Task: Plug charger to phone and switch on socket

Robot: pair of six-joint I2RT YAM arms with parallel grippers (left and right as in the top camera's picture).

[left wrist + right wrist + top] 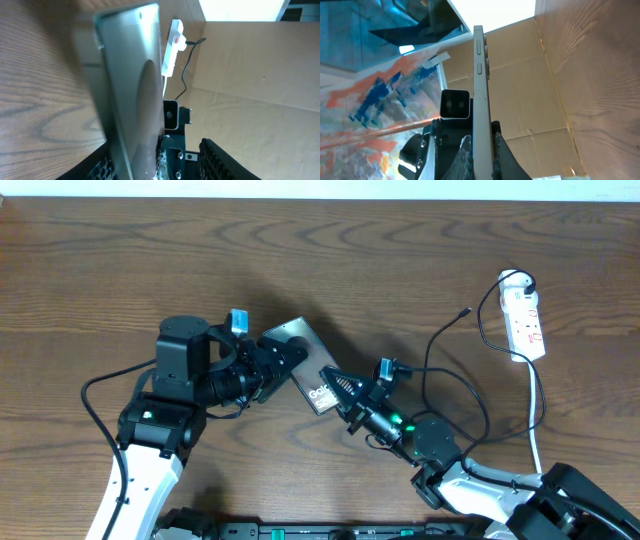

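Note:
The phone [298,340], a dark grey slab with white lettering, is held off the table at centre, tilted on its edge. My right gripper [338,388] is shut on its lower end; the right wrist view shows the phone [479,90] edge-on between the fingers [482,142]. My left gripper [283,361] is open at its left side, fingers [157,150] astride the phone [130,75], the right finger well apart. The charger cable [432,352] lies loose at right, its tip [467,310] free. The white socket strip [525,320] lies at far right with a white plug [526,281] in it.
The socket's white cord [535,420] runs down toward the front edge at right. The socket [172,42] and the charger cable [184,75] also show in the left wrist view. A brown cardboard wall [250,75] stands beyond the table.

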